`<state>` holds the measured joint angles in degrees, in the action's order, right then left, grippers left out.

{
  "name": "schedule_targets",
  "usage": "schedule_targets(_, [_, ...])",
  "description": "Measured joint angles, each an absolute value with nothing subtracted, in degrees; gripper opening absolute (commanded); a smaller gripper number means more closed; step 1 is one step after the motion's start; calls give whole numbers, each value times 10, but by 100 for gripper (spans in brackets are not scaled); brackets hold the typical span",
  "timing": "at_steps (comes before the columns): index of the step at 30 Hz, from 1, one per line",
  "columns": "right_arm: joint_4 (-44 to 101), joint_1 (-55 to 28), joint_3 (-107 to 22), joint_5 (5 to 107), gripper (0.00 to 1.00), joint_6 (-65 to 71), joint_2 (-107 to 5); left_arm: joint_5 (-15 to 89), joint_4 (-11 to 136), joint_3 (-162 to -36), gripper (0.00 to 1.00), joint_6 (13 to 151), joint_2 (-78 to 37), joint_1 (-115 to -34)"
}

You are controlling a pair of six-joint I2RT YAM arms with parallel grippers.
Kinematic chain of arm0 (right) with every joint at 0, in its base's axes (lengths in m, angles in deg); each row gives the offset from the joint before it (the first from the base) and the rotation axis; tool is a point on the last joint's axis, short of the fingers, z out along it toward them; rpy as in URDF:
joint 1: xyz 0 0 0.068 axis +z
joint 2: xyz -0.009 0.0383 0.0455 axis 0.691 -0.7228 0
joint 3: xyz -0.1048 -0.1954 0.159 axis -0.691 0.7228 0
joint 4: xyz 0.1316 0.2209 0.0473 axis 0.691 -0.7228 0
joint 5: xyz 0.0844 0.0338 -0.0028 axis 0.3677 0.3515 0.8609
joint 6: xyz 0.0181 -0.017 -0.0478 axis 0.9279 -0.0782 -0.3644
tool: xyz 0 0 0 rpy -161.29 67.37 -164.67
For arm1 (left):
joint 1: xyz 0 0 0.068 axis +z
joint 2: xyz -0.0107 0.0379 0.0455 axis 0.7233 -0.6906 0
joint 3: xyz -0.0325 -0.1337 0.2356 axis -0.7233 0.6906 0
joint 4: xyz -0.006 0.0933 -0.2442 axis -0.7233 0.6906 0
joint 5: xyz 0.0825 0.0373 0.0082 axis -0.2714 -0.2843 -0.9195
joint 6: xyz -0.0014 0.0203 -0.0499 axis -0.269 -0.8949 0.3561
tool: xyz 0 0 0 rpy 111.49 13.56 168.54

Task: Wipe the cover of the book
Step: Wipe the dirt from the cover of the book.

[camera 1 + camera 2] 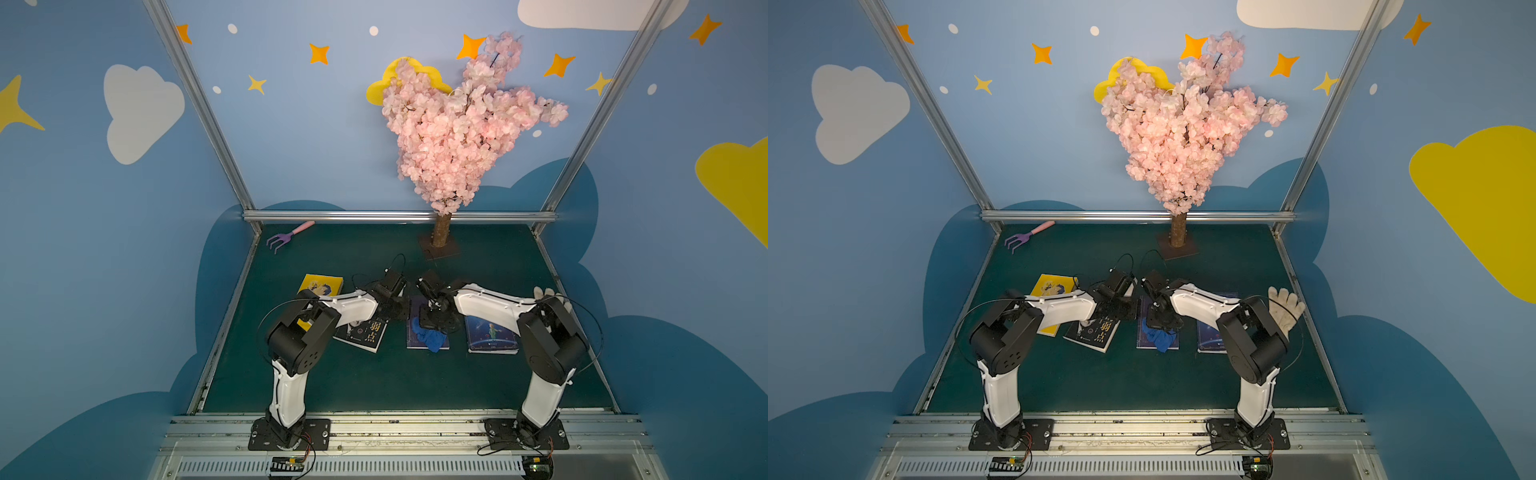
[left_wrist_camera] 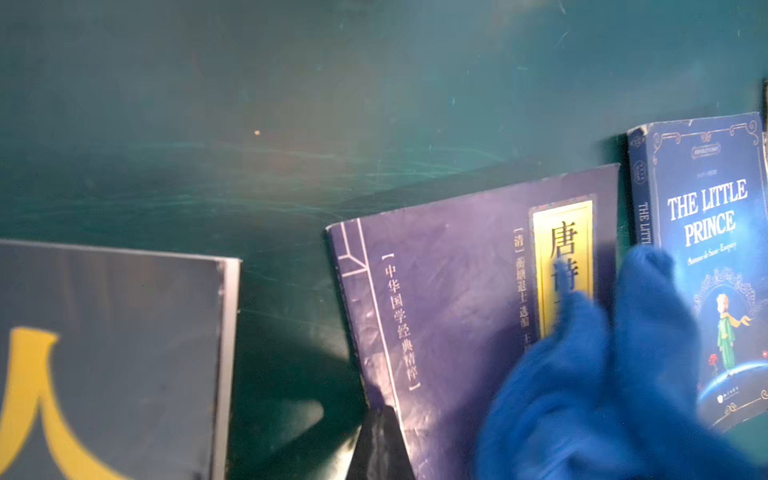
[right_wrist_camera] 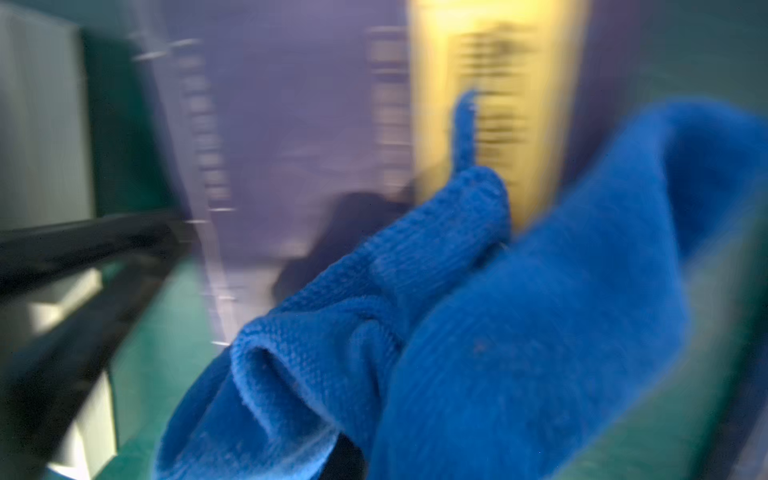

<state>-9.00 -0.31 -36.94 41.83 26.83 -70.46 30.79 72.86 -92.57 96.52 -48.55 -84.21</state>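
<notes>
Four books lie on the green desk [image 1: 374, 386]. The one to wipe is the purple book [image 2: 449, 291], which sits between two others. The right end effector [image 1: 434, 322] is clenched on a blue cloth [image 1: 430, 337], and the cloth lies on the cover, partly over the yellow label [image 2: 561, 232]. The left end effector [image 2: 376, 449] is clenched on nothing, with its tip at the book's edge. I think the wiping is under way. The side by the spine is bare and may need a wipe.
</notes>
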Motion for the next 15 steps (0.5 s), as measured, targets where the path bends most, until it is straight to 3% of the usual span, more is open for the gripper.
schedule_targets(15, [-41,-84,-235,441,0,256,-602,311,728,-926,3,965,-485,-841])
